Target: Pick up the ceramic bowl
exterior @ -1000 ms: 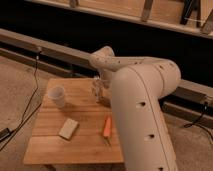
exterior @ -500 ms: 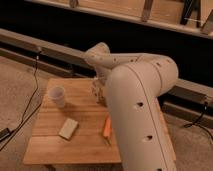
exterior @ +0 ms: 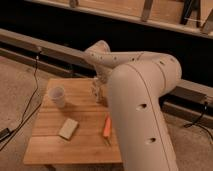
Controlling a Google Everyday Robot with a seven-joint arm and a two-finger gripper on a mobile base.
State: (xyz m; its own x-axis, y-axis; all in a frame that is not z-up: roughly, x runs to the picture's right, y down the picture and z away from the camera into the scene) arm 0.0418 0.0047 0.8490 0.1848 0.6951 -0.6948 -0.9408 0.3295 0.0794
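The ceramic bowl does not show in the camera view; it is either hidden behind my arm or out of view. My gripper [exterior: 98,90] hangs low over the back right part of the wooden table [exterior: 82,145], to the right of the white cup [exterior: 57,95]. My large white arm [exterior: 140,105] comes in from the right and covers the table's right side.
A tan sponge [exterior: 68,128] lies at the table's front left. An orange carrot-like stick [exterior: 106,126] lies next to my arm. Black cables [exterior: 30,105] run across the floor to the table's left. A long rail [exterior: 30,42] runs behind the table.
My arm's upper joint has shifted a little to the left. The gripper stays at about the same spot over the back of the table. The cup, sponge and orange stick have not moved.
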